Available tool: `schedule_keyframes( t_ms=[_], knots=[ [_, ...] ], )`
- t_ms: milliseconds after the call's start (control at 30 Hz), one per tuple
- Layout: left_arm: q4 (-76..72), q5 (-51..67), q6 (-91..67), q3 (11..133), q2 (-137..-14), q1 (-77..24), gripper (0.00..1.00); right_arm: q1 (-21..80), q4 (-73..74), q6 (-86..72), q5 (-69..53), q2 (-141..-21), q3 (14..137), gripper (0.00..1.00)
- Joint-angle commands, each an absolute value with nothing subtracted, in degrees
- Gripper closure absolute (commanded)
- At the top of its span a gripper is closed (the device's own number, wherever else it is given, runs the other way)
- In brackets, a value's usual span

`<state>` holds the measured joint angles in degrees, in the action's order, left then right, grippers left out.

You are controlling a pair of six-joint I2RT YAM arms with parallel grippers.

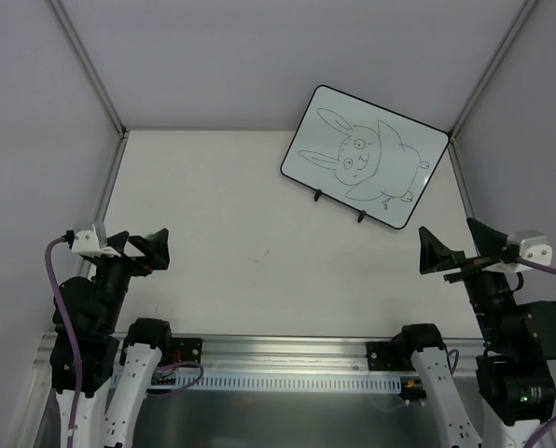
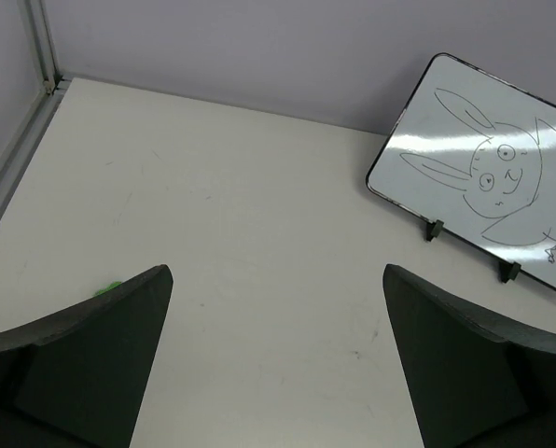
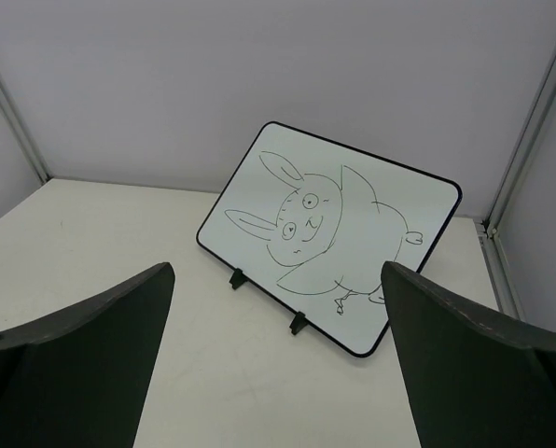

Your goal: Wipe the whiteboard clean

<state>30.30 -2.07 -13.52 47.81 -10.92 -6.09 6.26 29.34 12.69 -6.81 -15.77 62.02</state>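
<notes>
**Two grippers spread wide, whiteboard standing at the far right**

Nearest the camera, both arm bases sit on a metal rail (image 1: pixel 287 350) along the near edge of the counter (image 1: pixel 241 215). Just beyond it, the left gripper (image 1: pixel 140 247) hangs over the near-left corner of the counter with its jaws spread wide and nothing between them. The right gripper (image 1: pixel 457 245) hangs over the near-right edge, equally spread and equally empty. Neither one touches the counter or the board.

In the left wrist view a small green thing (image 2: pixel 108 287) shows on the counter at the tip of one finger, mostly hidden behind it; what it is cannot be told.

The middle of the counter is a pale, plain surface.

Farther back, the whiteboard (image 1: pixel 423 145) stands in the far-right corner, well apart from both grippers and nearer the right one. It leans back on two small black feet (image 1: pixel 318 195), close to the back wall (image 1: pixel 259 56), and sits turned at an angle to the counter's edges, its right end nearer than its left. A thin black frame with rounded corners runs round it. A rabbit drawing (image 3: pixel 306 233) in black line fills most of its face: two long ears to the left, a round face with two eyes, a body to the right.
</notes>
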Motion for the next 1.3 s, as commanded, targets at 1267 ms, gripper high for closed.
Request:
schedule_keyframes(
  t_ms=[1267],
  knots=[
    [18.8,7.2,-14.9,35.2,-33.0,-6.7,0.02,-24.0,8.3,13.0,-36.9,-100.1,89.7,0.07]
  ],
)
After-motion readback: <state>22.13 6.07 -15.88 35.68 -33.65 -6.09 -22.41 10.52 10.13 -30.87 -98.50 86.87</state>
